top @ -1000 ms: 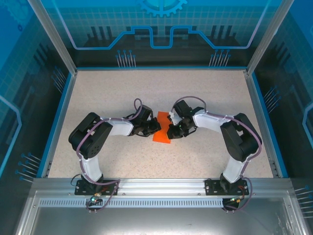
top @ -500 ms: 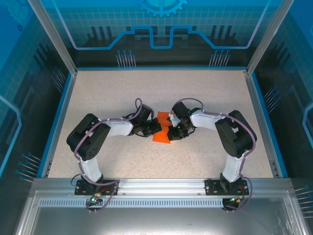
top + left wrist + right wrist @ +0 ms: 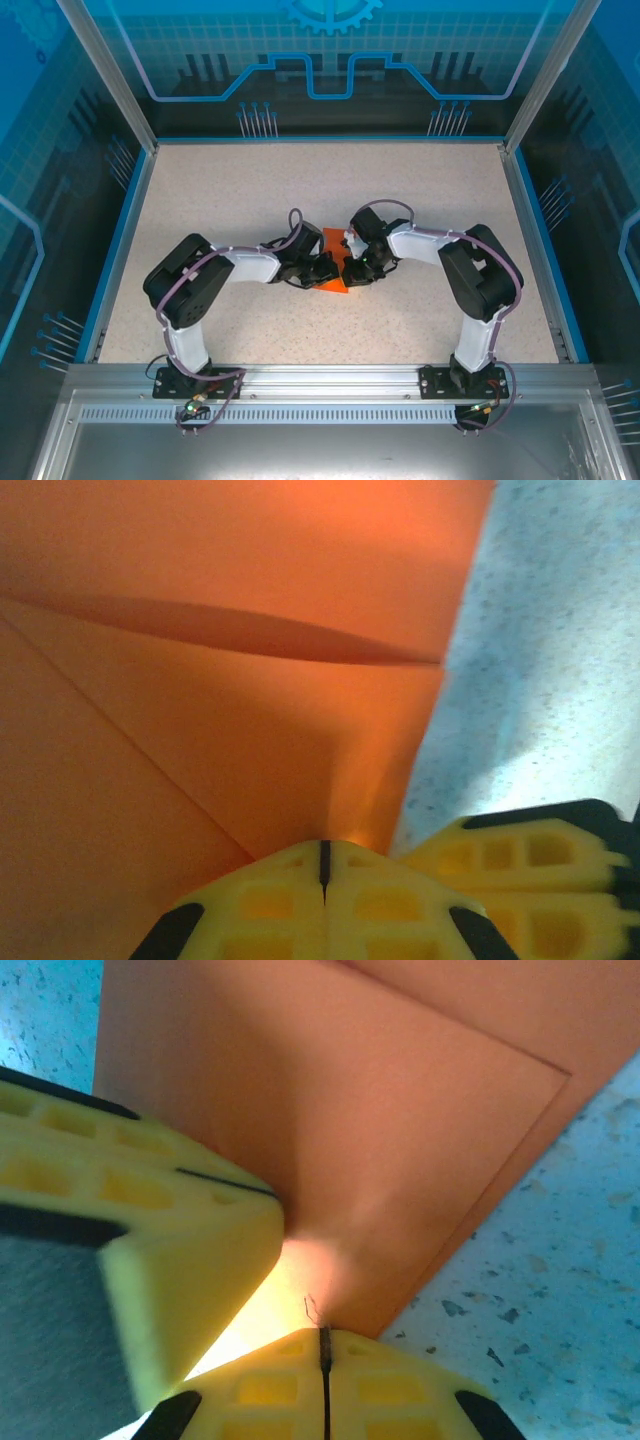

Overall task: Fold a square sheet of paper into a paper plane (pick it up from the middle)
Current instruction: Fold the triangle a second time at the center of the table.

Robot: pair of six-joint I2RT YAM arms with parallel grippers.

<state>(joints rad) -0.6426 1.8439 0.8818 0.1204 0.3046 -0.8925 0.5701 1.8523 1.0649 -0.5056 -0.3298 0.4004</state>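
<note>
Work surface: a speckled beige tabletop point(image 3: 420, 200) lies directly beneath the left gripper point(image 3: 322, 268) and the right gripper point(image 3: 352, 270) and extends past them on every side. A blue rim point(image 3: 330, 139) borders it well ahead of the tool tips. Beyond the rim stands a blue translucent back panel point(image 3: 330, 60) printed with a gear graphic point(image 3: 330, 12). An aluminium rail point(image 3: 330, 377) runs behind both tools.

No readable text, label, brand or number shows on anything.
</note>
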